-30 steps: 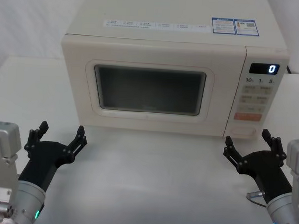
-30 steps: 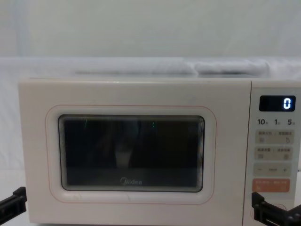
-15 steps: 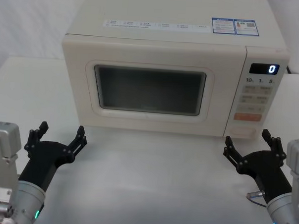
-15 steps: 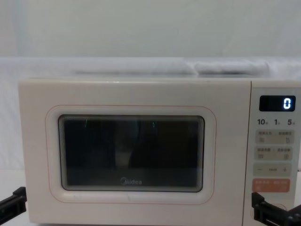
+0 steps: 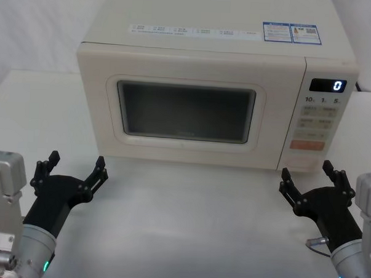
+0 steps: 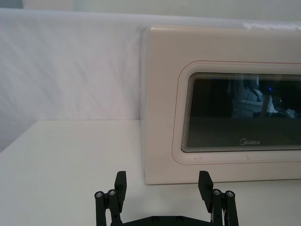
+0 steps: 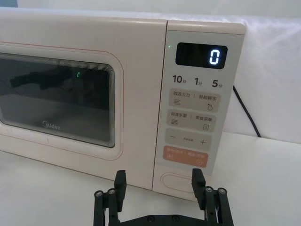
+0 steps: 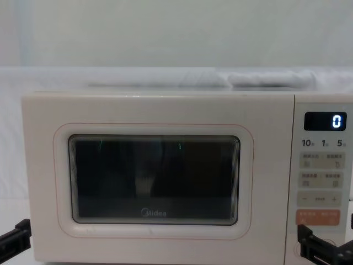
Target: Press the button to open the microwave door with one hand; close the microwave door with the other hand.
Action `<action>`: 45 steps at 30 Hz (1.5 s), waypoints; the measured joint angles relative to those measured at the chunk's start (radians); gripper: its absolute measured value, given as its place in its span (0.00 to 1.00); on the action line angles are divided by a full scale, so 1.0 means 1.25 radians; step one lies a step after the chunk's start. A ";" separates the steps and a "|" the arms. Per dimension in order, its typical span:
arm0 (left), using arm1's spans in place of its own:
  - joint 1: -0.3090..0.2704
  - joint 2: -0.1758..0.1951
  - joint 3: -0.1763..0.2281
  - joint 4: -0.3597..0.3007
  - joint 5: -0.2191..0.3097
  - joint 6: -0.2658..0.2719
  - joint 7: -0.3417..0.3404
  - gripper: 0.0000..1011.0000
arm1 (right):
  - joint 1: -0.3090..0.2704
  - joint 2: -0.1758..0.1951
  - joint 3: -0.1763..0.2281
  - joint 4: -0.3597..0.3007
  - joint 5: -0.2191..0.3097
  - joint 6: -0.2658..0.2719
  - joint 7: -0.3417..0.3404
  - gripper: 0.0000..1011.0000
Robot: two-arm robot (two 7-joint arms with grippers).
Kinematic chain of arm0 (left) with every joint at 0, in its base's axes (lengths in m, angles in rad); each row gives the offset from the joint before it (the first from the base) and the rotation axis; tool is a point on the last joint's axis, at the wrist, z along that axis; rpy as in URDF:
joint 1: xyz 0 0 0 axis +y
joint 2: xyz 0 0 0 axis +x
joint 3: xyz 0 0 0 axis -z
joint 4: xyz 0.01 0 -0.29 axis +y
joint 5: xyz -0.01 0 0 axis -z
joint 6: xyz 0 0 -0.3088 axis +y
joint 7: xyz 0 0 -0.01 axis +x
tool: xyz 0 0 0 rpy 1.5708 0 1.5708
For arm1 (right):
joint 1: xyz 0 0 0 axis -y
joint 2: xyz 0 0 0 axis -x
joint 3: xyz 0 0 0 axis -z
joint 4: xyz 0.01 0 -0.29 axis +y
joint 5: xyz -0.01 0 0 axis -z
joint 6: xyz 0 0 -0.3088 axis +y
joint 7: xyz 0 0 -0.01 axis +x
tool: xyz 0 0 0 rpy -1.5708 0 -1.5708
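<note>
My left hand (image 5: 73,169) sits low over the white tabletop (image 5: 188,225), in front of the left end of the microwave (image 5: 195,47) and apart from it. Its fingers (image 6: 121,183) are spread wide open, holding nothing and touching nothing. In the left wrist view they point at the lower left corner of the microwave door (image 6: 160,94).

The microwave stands in the middle of the tabletop, facing me. The microwave door is shut, flush with the front, its dark window (image 5: 185,112) taking up most of the panel. To the right of the door is the control strip, with the display (image 5: 327,85) reading 0 at the top.

My right hand (image 5: 308,177) is low in front of the right end of the microwave, just before the control strip. It too is wide open and empty, touching nothing. In the right wrist view the button (image 7: 176,181) shows between its fingers (image 7: 197,181), below the orange key (image 7: 186,155)
</note>
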 joint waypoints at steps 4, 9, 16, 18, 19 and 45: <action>0.000 0.000 0.000 0.000 0.000 0.000 0.000 0.99 | 0.000 0.000 0.000 0.000 0.000 0.000 0.000 0.82; 0.000 0.000 0.000 0.000 0.000 0.000 0.000 0.99 | 0.000 0.000 0.000 0.000 0.000 0.000 0.000 0.67; 0.000 0.000 0.000 0.000 0.000 0.000 0.000 0.99 | 0.000 0.000 0.000 0.000 0.000 0.000 0.000 0.45; 0.000 0.000 0.000 0.000 0.000 0.000 0.000 0.99 | 0.000 0.000 0.000 0.000 0.000 0.000 0.000 0.39; 0.000 0.000 0.000 0.000 0.000 0.000 0.000 0.99 | 0.000 0.000 0.000 0.000 0.000 0.000 0.000 0.37; 0.000 0.000 0.000 0.000 0.000 0.000 0.000 0.99 | 0.006 -0.012 0.024 -0.008 0.020 0.024 0.036 0.00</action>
